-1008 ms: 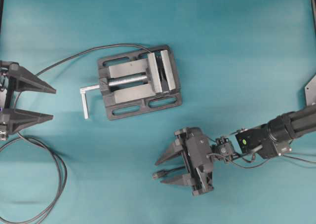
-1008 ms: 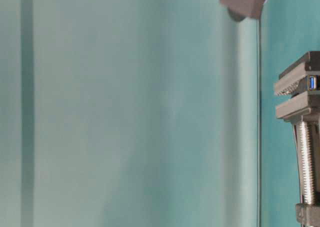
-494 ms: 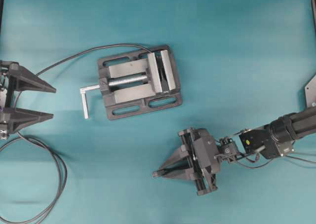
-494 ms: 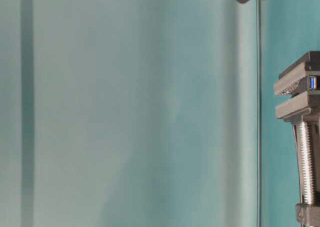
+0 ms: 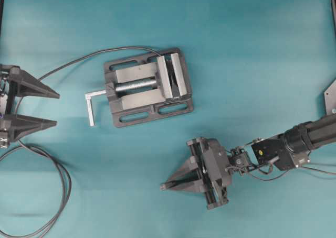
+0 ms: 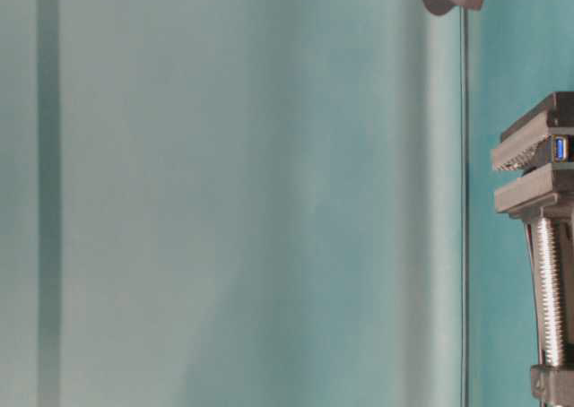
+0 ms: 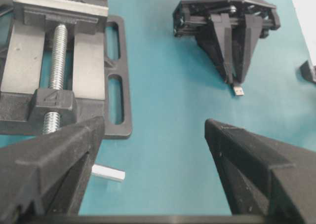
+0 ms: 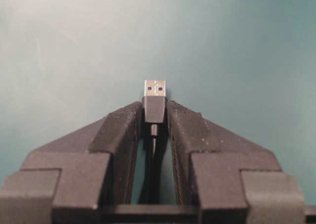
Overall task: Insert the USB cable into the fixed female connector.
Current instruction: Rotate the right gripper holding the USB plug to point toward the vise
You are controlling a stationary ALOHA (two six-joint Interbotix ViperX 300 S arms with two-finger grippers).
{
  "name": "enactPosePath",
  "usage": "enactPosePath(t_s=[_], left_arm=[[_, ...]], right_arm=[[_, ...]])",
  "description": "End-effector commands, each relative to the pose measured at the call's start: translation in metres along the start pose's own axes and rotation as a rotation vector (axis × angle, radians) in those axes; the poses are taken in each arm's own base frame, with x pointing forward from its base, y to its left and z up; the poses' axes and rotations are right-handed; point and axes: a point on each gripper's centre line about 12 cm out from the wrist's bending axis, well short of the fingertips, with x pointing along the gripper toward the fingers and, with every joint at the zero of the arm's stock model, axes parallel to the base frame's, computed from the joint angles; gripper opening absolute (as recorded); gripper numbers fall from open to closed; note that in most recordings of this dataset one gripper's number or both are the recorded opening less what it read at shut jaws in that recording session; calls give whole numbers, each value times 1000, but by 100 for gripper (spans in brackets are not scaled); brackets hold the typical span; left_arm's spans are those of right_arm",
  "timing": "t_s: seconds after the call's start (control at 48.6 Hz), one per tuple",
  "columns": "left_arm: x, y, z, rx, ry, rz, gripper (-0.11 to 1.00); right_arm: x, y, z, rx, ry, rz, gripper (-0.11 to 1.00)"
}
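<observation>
Black plastic pinched between two dark fingers is what the right wrist view gives us: the right hand has closed its fingertips on the plug body of the USB cable, with the silver tongue sticking out in front and the thin lead running back between the fingers. From overhead the same hand lies low over the teal bench, pointing left, below and right of the grey vise.

We judge the step to be securing the plug before carrying it. To do it well, we should check that the plug sits square and straight in the grip, then lift without dragging the lead.

The fixed female connector shows as a small blue-faced socket clamped between the vise jaws in the table-level view. From overhead it is too small to make out.

Our left hand rests wide open at the left edge, holding nothing. Beside it a long dark cable loops on the bench, and another run arcs to the vise. The L-shaped handle juts left, away from our approach; nothing blocks the path.
</observation>
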Motion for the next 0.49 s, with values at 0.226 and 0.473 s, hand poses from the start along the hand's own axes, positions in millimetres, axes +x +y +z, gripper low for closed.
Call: enactPosePath(t_s=[0.226,0.473], left_arm=[[1,0,2,-11,-8,0,100],[1,0,2,-11,-6,0,100]], right_arm=[[4,13,-3,-43,18,33,21],[10,7,3,-37,14,17,22]])
